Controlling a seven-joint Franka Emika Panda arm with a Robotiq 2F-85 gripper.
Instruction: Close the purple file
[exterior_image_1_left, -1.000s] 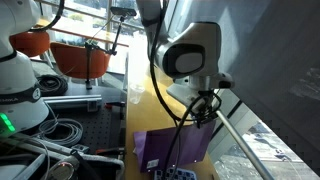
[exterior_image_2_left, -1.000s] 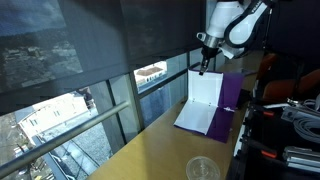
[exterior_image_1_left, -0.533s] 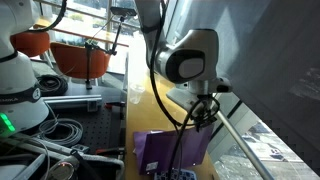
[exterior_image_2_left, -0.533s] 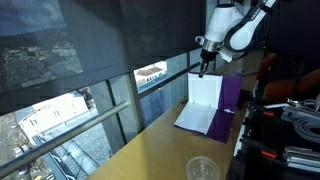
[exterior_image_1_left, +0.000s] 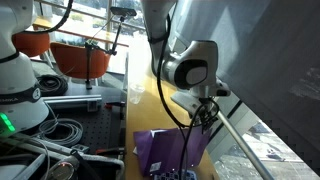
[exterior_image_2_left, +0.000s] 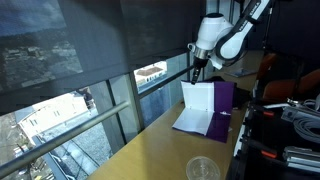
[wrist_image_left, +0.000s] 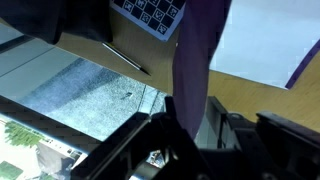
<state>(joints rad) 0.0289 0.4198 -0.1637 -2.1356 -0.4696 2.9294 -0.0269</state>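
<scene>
purple file (exterior_image_2_left: 222, 122): right of middle in an exterior view, on the yellow table (exterior_image_2_left: 140, 150), one cover standing up
gripper (exterior_image_2_left: 196, 72): upper right, fingers opening at the raised cover's top edge
cup (exterior_image_2_left: 203, 168): bottom middle

White rounded arm (exterior_image_1_left: 206, 50), dark grey joint cap (exterior_image_1_left: 187, 70), black fingers (wrist_image_left: 186, 136)

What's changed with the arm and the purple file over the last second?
The hand has come down and shifted toward the window, taking the raised flap of the purple file with it, so the flap stands lower. The wrist view shows purple cover running into its grip, but the fingers are opening. The file's flat half, the clear cup and the table stayed put.
</scene>
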